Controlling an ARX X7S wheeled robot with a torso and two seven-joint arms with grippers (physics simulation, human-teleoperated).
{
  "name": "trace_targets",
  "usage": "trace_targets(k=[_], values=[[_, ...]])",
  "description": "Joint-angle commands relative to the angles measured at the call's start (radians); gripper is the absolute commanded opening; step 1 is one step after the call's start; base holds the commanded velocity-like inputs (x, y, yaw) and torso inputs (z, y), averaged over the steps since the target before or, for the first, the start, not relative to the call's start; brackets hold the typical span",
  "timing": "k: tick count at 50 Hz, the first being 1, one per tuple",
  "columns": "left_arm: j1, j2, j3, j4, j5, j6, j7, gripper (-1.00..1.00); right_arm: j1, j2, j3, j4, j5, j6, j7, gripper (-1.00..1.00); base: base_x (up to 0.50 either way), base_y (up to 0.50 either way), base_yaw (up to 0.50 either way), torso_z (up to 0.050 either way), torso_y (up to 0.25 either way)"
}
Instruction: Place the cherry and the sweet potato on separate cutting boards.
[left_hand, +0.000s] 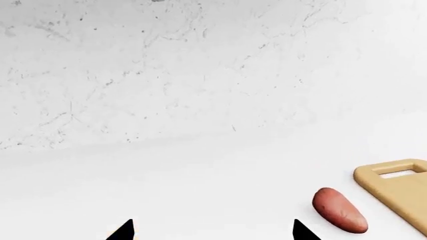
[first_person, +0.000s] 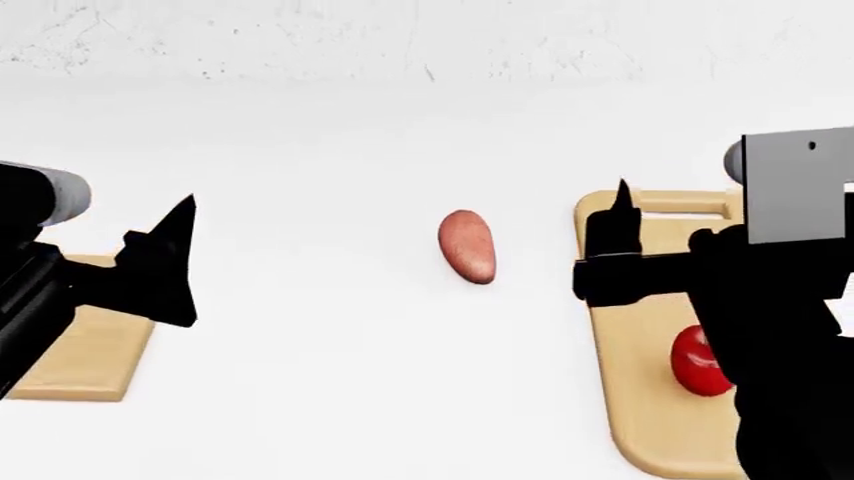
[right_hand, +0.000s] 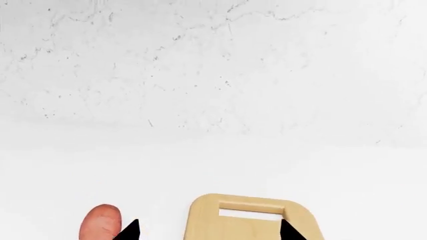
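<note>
Half the job looks done from where I stand. The cherry (first_person: 697, 362) sits on the longer cutting board (first_person: 638, 340) at the right, partly hidden behind the right arm, and nothing else is on that board as far as I can see. The sweet potato (first_person: 466, 245) lies on the bare white surface (first_person: 334, 340), out in the middle between the two boards and touching neither; it lies closer to the right board than to the left one. The squarish cutting board (first_person: 87, 350) at the near left carries nothing that I can see, so I judge it is the one meant for the tuber.

The left claw (first_person: 167, 262) hangs above the surface beside that left board with its tips apart and nothing between them. The right claw (first_person: 617, 235) hovers over the far end of the right board, near its slot handle, also spread and empty.

What remains is picking up the sweet potato and setting it on the left board.
</note>
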Motion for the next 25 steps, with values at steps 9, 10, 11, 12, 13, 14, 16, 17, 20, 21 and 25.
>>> trace_targets(k=[9, 10, 11, 12, 13, 14, 16, 17, 20, 21, 25], values=[[0.008, -0.004, 0.014, -0.015, -0.001, -0.011, -0.012, 1.00, 0.003, 0.003, -0.004, -0.021, 0.017, 0.008, -0.005, 1.00, 0.19, 0.00, 0.00, 0.000, 0.000], [0.008, -0.005, 0.017, -0.011, 0.000, -0.013, -0.013, 1.00, 0.003, 0.002, 0.000, -0.020, 0.020, 0.007, -0.005, 1.00, 0.19, 0.00, 0.00, 0.000, 0.000], [0.008, -0.004, 0.019, -0.011, 0.001, -0.012, -0.014, 1.00, 0.003, 0.002, 0.000, -0.020, 0.020, 0.006, -0.006, 1.00, 0.19, 0.00, 0.00, 0.000, 0.000], [0.010, -0.008, 0.020, -0.010, 0.001, -0.014, -0.014, 1.00, 0.002, 0.002, -0.001, -0.020, 0.020, 0.005, -0.006, 1.00, 0.19, 0.00, 0.00, 0.000, 0.000], [0.012, -0.008, 0.022, -0.010, 0.002, -0.014, -0.016, 1.00, 0.001, 0.002, -0.002, -0.021, 0.020, 0.004, -0.007, 1.00, 0.19, 0.00, 0.00, 0.000, 0.000], [0.014, -0.008, 0.022, -0.013, 0.003, -0.013, -0.016, 1.00, 0.001, 0.002, -0.002, -0.022, 0.021, 0.003, -0.007, 1.00, 0.19, 0.00, 0.00, 0.000, 0.000], [0.016, -0.008, 0.020, -0.015, -0.001, -0.014, -0.015, 1.00, 0.002, 0.004, -0.005, -0.023, 0.021, -0.001, -0.011, 1.00, 0.19, 0.00, 0.00, 0.000, 0.000], [0.015, -0.006, 0.022, -0.017, 0.000, -0.013, -0.015, 1.00, 0.002, 0.004, -0.005, -0.023, 0.021, -0.001, -0.011, 1.00, 0.21, 0.00, 0.00, 0.000, 0.000], [0.015, -0.010, 0.020, -0.018, -0.003, -0.013, -0.012, 1.00, 0.000, 0.005, -0.008, -0.021, 0.021, -0.006, -0.014, 1.00, 0.23, 0.00, 0.00, 0.000, 0.000], [0.015, -0.012, 0.019, -0.017, -0.005, -0.013, -0.012, 1.00, 0.000, 0.005, -0.009, -0.020, 0.020, -0.007, -0.014, 1.00, 0.23, 0.00, 0.00, 0.000, 0.000], [0.020, -0.006, 0.021, -0.026, -0.002, -0.005, -0.013, 1.00, 0.000, 0.005, -0.012, -0.017, 0.019, -0.010, -0.014, 1.00, 0.24, 0.00, 0.00, 0.000, 0.000]])
